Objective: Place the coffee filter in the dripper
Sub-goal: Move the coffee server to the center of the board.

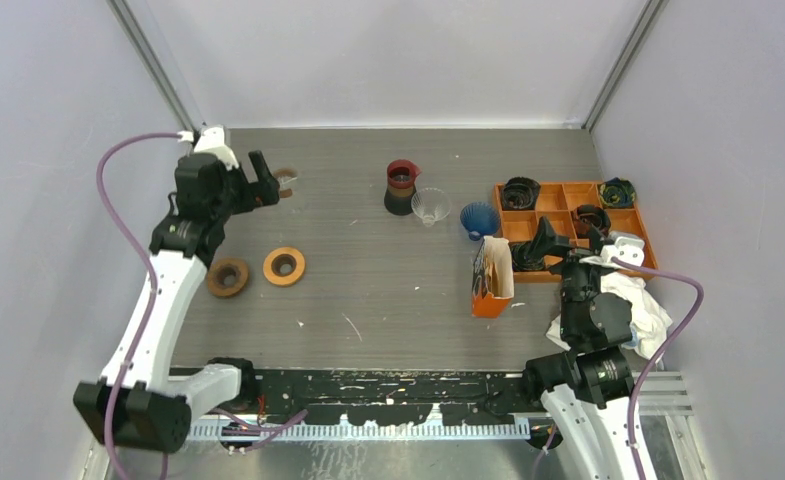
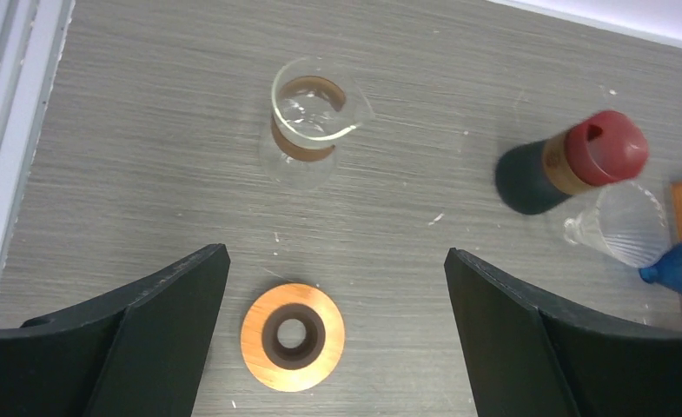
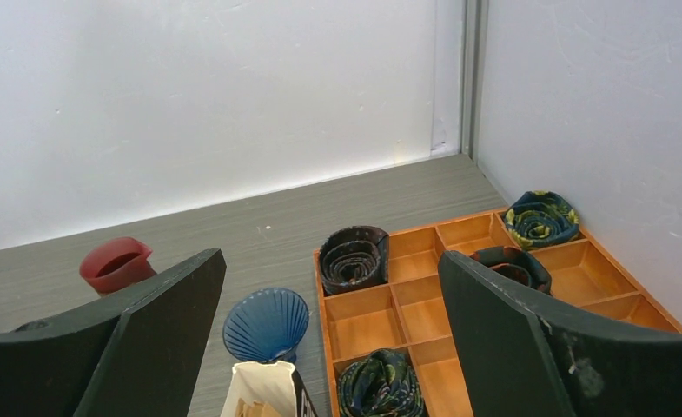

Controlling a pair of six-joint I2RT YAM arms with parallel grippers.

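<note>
The pack of coffee filters [image 1: 492,272] stands upright toward the right of the surface [image 1: 368,310], touching the near left corner of an orange tray [image 1: 551,197] with rolled cloths in several compartments. The blue dripper [image 1: 479,219] sits just behind the pack. The clear dripper [image 1: 430,206] is beside it, close against a dark jug with a red lid [image 1: 401,187]. A crumpled white cloth [image 1: 636,300] lies by my right arm. On the left there is a glass beaker [image 2: 311,122], an orange ring [image 1: 284,266] and a brown ring [image 1: 228,277].

My left pincer [image 1: 266,180] is spread wide and grasps nothing. It hangs above the orange ring, with the beaker beyond its fingers. My right pincer [image 1: 565,240] is equally wide and empty, raised over the tray's near edge, just right of the filter pack.

The surface is grey wood-grain, flecked with small white specks. Pale walls close it in on three sides, with metal strips at the back corners.
</note>
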